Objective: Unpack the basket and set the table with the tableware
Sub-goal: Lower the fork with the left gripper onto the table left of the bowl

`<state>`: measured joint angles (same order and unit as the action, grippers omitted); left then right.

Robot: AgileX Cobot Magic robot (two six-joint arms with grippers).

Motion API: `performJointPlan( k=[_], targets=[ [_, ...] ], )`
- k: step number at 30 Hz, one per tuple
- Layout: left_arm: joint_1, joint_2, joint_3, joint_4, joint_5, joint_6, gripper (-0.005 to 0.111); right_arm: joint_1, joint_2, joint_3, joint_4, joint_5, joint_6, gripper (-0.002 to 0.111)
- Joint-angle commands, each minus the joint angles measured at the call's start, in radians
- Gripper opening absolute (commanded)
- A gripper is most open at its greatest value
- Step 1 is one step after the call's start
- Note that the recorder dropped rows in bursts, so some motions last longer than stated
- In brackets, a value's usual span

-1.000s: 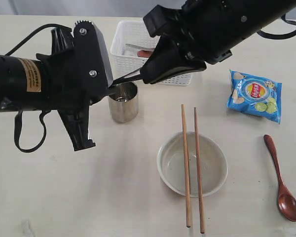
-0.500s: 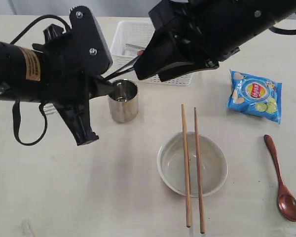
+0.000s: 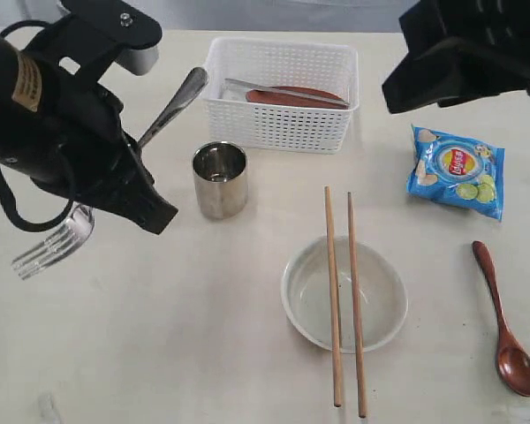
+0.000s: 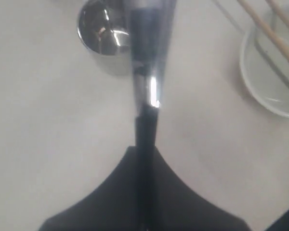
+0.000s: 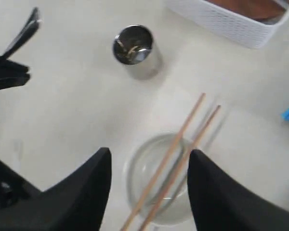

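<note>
My left gripper (image 4: 145,147) is shut on a steel fork (image 3: 55,246). The fork's handle (image 3: 182,94) sticks up toward the basket and its tines hang low at the left, over the table (image 3: 203,336). My right gripper (image 5: 149,161) is open and empty, high above the bowl (image 3: 380,300). Two wooden chopsticks (image 3: 333,291) lie across that bowl. A steel cup (image 3: 220,179) stands upright in front of the white basket (image 3: 283,132). The basket holds a brown plate (image 3: 291,95) and a steel knife (image 3: 283,88). A reddish-brown spoon (image 3: 503,327) lies at the right.
A blue chips bag (image 3: 457,170) lies at the right, behind the spoon. The black left arm (image 3: 71,132) covers the table's left part. The right arm (image 3: 468,53) hangs over the back right corner.
The right gripper has opened, let go of the fork and pulled back to the upper right. The left arm has swung left and away from the cup, carrying the fork.
</note>
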<state>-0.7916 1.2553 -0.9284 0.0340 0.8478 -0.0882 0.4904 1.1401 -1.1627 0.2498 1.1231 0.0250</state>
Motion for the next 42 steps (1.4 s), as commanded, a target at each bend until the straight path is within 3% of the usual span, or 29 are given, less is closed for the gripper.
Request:
performJointPlan(
  k=[1, 5, 10, 15, 25, 30, 42],
  targets=[
    [-0.014, -0.013, 0.031, -0.091, 0.017, -0.15, 0.0, 0.0, -0.008, 0.002, -0.114, -0.015, 0.061, 0.048],
    [-0.121, -0.013, 0.094, -0.076, -0.008, -0.373, 0.0, 0.0, -0.013, 0.002, -0.213, -0.05, 0.09, 0.048],
    [-0.288, 0.019, 0.137, 0.07, -0.056, -0.765, 0.0, 0.0, -0.029, 0.002, -0.328, -0.055, 0.12, 0.048],
    [-0.374, 0.128, 0.137, 0.065, -0.071, -0.862, 0.0, 0.0, -0.067, 0.002, -0.344, -0.087, 0.118, 0.048],
    [-0.377, 0.319, 0.051, 0.076, -0.119, -0.884, 0.0, 0.0, -0.127, 0.002, -0.321, -0.101, 0.12, 0.048],
    [-0.348, 0.415, 0.011, 0.075, -0.125, -0.892, 0.0, 0.0, -0.144, 0.002, -0.321, -0.099, 0.12, 0.048],
    [-0.335, 0.495, 0.008, 0.028, -0.235, -0.923, 0.0, 0.0, -0.149, 0.002, -0.321, -0.095, 0.118, 0.048]
  ],
)
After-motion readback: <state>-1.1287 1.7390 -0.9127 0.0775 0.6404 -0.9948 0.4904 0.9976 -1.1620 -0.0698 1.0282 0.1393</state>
